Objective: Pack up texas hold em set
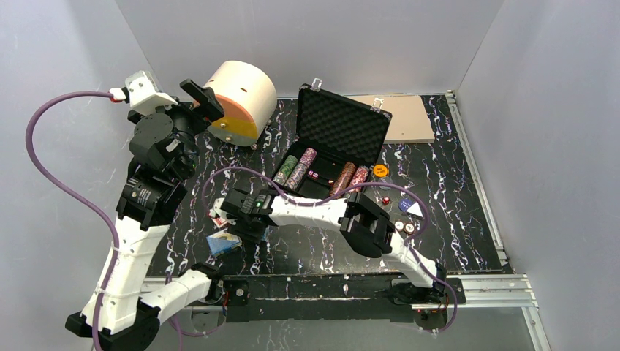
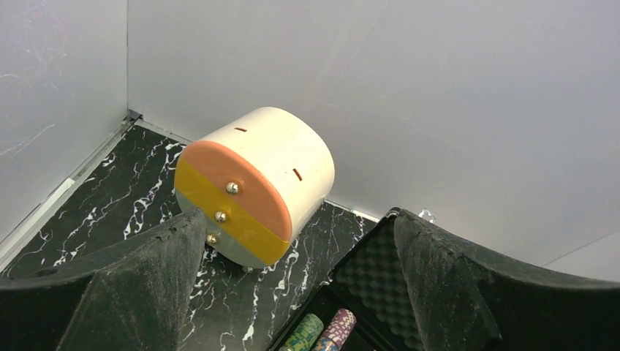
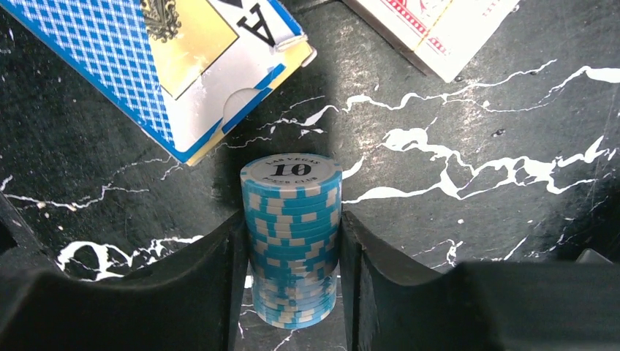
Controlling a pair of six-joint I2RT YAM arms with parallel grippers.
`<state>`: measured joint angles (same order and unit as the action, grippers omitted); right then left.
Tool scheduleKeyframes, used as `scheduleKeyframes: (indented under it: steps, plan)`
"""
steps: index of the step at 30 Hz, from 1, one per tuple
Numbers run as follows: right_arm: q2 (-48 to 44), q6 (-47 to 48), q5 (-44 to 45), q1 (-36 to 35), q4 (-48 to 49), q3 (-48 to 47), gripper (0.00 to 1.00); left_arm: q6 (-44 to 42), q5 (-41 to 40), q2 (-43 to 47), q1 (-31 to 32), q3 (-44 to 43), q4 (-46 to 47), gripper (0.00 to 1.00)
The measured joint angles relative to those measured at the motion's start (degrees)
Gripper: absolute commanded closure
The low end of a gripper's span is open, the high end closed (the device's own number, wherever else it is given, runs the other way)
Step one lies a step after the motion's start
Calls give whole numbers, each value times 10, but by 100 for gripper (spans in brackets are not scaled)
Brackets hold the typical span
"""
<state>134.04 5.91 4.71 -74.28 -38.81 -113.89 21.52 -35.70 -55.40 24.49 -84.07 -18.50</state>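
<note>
I see the blue chip stack (image 3: pixel 291 219) lying on its side on the worktop (image 3: pixel 475 197) beside the blue card deck (image 3: pixel 139 66), with my right end effector (image 3: pixel 292 234) clamped on its sides. The briefcase (image 1: pixel 343 121) lies farther back and rightward (left end effector (image 2: pixel 300 227) spread wide, aloft).

Poker set part packed, its case open and pieces loose on the tabletop (image 1: pixel 453 219)

The black ribbed briefcase with foam lining (image 1: pixel 343 121) lies open toward the back, lid tilted up. In its tray, striped chips lie on edge: green and pink rows (image 1: pixel 294 170) at the left, brown and red rows (image 1: pixel 349 178) at the right. An orange round button (image 1: pixel 380 170) sits just beside the case, a small red die (image 1: pixel 385 199) near it. A stack of light-blue and white striped poker chips (image 3: pixel 292 241) – end chip marked 10 – lies on its side, touched on both sides by the fingers (image 3: pixel 219 270) of the right gripper (image 3: pixel 292 230). The blue-backed card deck box (image 3: pixel 146 66) and the red-and-white card deck box (image 3: pixel 431 29) lie flat just beyond.
</note>
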Motion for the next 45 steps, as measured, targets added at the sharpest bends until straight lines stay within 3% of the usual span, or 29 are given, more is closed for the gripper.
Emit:
scheduleKeyframes:
  steps: [7, 13, 20, 26, 33, 40, 45]
  plan:
    - [-8, -26, 13, 1, 35, 18, 69, 2, 1, 2, 0, 0, -4, 2]
    - [-85, -81, 11, 20, 90, 95, 71, 8, 1, 18, 0, 12, -11, 2]
    - [-244, -218, 6, 126, 199, 186, 71, 8, 1, 23, 0, 12, -12, 2]
    - [-299, -345, 129, 195, 237, 192, 75, 13, 3, 25, 0, 21, -14, 2]
    - [-271, -499, 276, 203, 168, 169, 75, 28, 21, 25, 0, 30, -19, 2]
    - [-168, -608, 306, 230, 104, 72, 73, 43, 37, 27, 0, 38, -39, 2]
    - [-116, -645, 339, 238, 82, 30, 65, 47, 44, 29, 0, 38, -58, 2]
